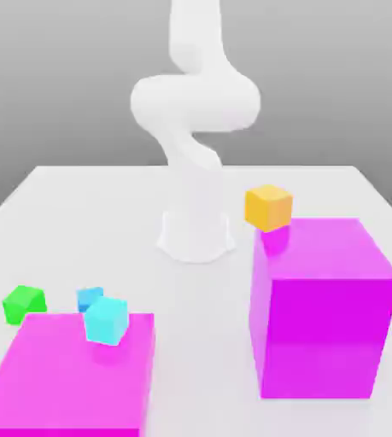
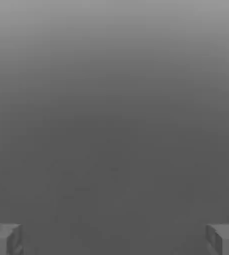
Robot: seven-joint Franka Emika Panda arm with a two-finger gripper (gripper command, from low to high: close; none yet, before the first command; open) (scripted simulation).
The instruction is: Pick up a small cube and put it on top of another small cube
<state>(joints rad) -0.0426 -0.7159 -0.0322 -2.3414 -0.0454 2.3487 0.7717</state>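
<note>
The small green cube [image 1: 23, 305] rests on the white table at the exterior view's left, just behind a low magenta block. The small orange-yellow cube [image 1: 268, 207] sits on the far corner of a tall magenta block at the exterior view's right. My white arm [image 1: 195, 111] rises from its base at the table's middle and leaves the picture at the top. In the hand view my gripper [image 2: 114, 239] is open, its two grey fingertips [image 2: 4, 239] far apart with nothing between them, facing plain grey background.
The tall magenta block [image 1: 323, 316] stands at the exterior view's right front. The low magenta block [image 1: 71, 375] at the left front carries a cyan cube [image 1: 106, 320]. A smaller blue cube [image 1: 89, 298] lies between the green and cyan cubes.
</note>
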